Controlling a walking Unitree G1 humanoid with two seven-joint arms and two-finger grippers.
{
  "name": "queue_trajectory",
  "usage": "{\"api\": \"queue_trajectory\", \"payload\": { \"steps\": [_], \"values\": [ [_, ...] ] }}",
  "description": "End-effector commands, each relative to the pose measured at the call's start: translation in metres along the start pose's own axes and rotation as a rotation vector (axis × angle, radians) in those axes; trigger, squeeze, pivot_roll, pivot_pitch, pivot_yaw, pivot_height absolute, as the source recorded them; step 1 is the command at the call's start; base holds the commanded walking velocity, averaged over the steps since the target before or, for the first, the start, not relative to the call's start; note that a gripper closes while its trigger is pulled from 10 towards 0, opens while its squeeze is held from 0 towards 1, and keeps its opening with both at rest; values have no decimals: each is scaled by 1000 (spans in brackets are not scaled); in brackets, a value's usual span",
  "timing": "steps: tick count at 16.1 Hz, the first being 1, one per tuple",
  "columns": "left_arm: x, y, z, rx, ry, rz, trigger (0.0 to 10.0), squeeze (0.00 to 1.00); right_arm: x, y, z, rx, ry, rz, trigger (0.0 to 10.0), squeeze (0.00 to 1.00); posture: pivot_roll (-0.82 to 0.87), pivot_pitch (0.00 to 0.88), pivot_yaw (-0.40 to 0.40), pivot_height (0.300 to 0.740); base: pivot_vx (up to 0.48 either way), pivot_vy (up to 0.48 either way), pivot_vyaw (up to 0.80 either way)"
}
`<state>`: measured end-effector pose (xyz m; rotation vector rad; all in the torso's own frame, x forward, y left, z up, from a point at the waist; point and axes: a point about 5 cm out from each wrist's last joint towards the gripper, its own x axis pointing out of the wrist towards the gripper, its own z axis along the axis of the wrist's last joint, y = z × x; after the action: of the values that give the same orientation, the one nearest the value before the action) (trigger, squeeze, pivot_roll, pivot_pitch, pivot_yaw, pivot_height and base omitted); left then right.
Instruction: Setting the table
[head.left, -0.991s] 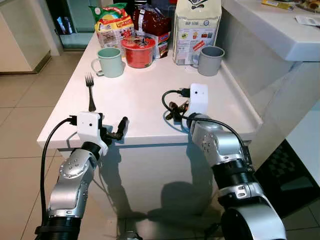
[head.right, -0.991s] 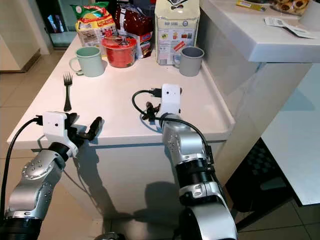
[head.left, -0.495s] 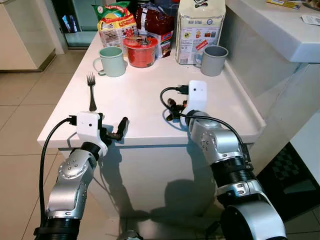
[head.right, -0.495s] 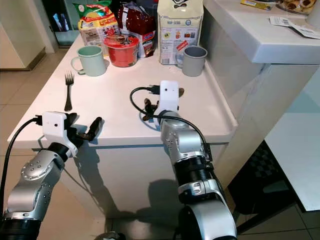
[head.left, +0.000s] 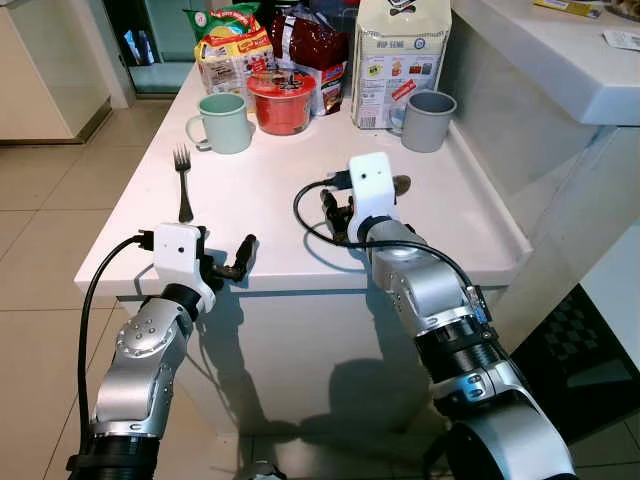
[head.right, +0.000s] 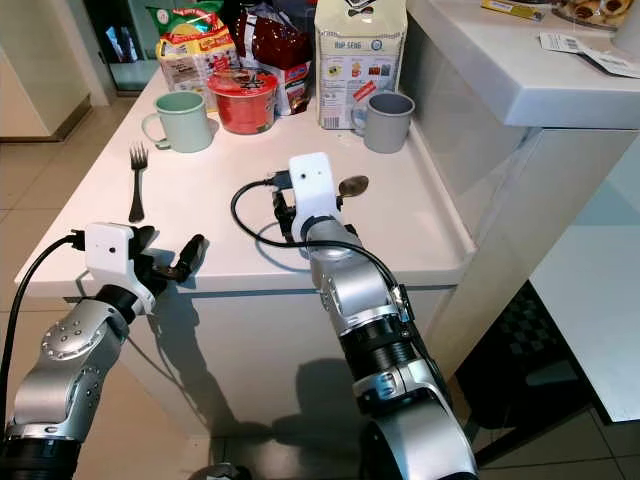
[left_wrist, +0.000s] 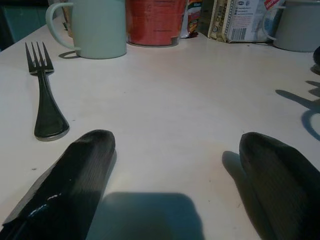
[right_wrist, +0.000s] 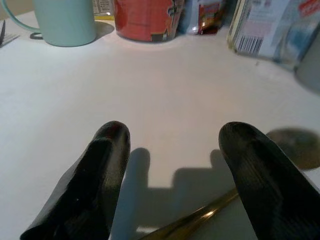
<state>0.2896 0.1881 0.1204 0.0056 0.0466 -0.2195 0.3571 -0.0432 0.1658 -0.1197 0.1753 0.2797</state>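
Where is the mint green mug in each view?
Left eye view: mint green mug on the far side, beyond the fork.
Right eye view: mug in that same spot.
Left wrist view: mug beyond the fork's tines.
Right wrist view: mug straight ahead.
Shared landmark: red tub beside it.

A smooth white table (head.left: 280, 190) with a faint satin sheen carries a dark, polished metal fork (head.left: 181, 183) at its left and a brassy, glossy metal spoon (head.right: 352, 186) at its right. At the far edge stand a matt pale-green mug (head.left: 222, 123), a matt grey mug (head.left: 428, 120), a glossy red plastic-looking tub (head.left: 281, 101), shiny crinkled foil snack bags (head.left: 232, 45) and a printed paper sack (head.left: 397, 60). The robot's arms are brushed silver metal; the right gripper (right_wrist: 172, 165) and left gripper (left_wrist: 175, 185) have black, slightly glossy, finely textured fingers (left_wrist: 75, 175). Glazed beige tiles cover the floor (head.left: 40, 250).
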Motion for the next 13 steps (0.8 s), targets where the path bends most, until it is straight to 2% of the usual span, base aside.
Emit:
{"api": "queue_trajectory", "payload": {
  "steps": [1,2,3,5,8,9,11,13],
  "values": [
    [1,2,6,25,-7,1,10000,0,-2,-2,4,-24,-35,-7,10000,0,172,0,27,740,0,0,0],
    [2,2,6,29,-6,-1,10000,0,-4,-3,4,-162,-57,-35,10000,0,172,0,26,740,0,0,0],
    [2,2,6,29,-7,-1,10000,0,-4,-3,2,-216,-57,-48,10000,0,172,0,25,740,0,0,0],
    [3,1,7,29,-9,-4,10000,0,-3,-4,0,-235,-45,-54,10000,0,171,0,25,740,0,0,0],
    [2,1,7,32,-8,-5,10000,0,-5,1,-8,-206,-9,-45,10000,0,173,0,22,740,0,0,0],
    [3,0,7,33,-8,-4,10000,0,-5,4,-13,-133,26,-28,10000,0,174,0,20,740,0,0,0],
    [3,0,7,33,-9,-3,10000,0,-5,6,-17,-67,65,-16,10000,0,174,0,16,740,0,0,0],
    [3,1,7,31,-11,1,10000,0,-4,6,-17,-62,86,-19,10000,0,172,0,10,740,0,0,0]
  ]
}}
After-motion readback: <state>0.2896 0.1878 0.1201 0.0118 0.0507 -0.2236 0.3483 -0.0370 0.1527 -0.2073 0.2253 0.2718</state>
